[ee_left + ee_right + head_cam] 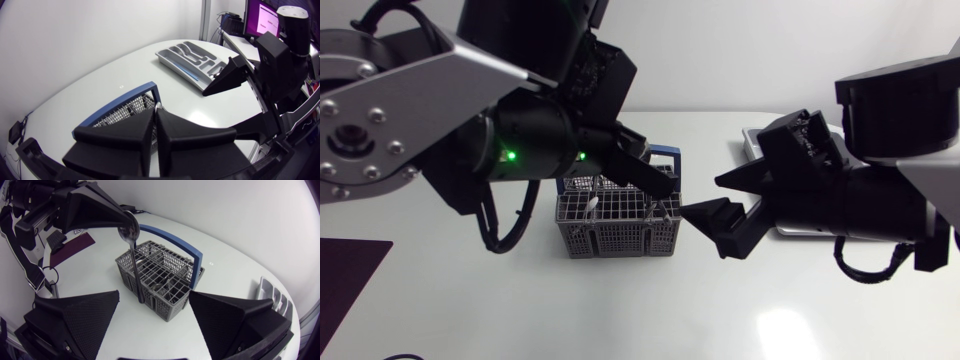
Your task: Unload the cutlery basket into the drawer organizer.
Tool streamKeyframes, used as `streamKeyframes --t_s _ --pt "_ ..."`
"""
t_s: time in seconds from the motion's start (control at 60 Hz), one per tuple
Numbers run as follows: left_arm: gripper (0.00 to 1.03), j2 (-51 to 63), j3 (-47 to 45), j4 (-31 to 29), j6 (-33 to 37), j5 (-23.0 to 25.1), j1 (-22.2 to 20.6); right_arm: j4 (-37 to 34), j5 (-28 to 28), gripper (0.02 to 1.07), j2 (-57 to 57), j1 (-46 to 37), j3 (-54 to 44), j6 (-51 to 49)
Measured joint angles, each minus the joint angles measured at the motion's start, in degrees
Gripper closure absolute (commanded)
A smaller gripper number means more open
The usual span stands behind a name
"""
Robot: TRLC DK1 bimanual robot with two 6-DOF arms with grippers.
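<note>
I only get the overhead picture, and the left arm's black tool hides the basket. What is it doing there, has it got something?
Observer: Yes. The right wrist view shows the left tool shut on a spoon, gripped at the bowl, handle hanging down.
Operator: And where will it go? I see just a grey corner of something.
Observer: That is the drawer organizer; the left wrist view shows several shaped compartments, and I see some cutlery in them.

The grey mesh, blue-handled cutlery basket [618, 225] stands upright mid-table with other cutlery [162, 282] inside. A metal spoon [136, 270] hangs bowl-up, pinched by the left gripper [128, 224], its handle tip perhaps inside the basket. The grey drawer organizer [192, 59] lies near the table's far right corner.
</note>
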Motion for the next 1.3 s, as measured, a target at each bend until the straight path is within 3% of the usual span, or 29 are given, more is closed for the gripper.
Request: streamKeyframes --t_s 0.167,0.317,0.567,0.733,0.883,1.067,1.3 --pt "1.0 0.0 0.33 -1.46 -2.71 6.82 1.62 0.92 -0.42 0.16 3.85 2.4 2.25 -0.44" --pt "1.0 0.0 0.52 -2.1 -3.56 10.84 2.4 1.27 -0.44 0.18 7.39 3.02 3.82 -1.31" --pt "1.0 0.0 0.52 -2.62 -4.0 12.61 2.93 2.25 -0.44 0.5 9.94 4.0 5.2 -2.36" --pt "1.0 0.0 0.52 -2.73 -3.98 12.63 3.17 2.4 -0.42 0.78 9.94 5.4 5.35 -3.13" --pt "1.0 0.0 0.52 -2.73 -3.98 12.83 3.17 2.4 -0.46 0.91 9.97 5.92 5.35 -3.87" --pt "1.0 0.0 0.52 -2.73 -4.0 12.83 3.17 2.38 -0.48 1.0 10.69 6.1 5.35 -4.74" --pt "0.99 0.0 0.52 -3.17 -4.0 13.18 3.43 2.38 -0.61 1.01 10.73 6.29 5.35 -5.09"
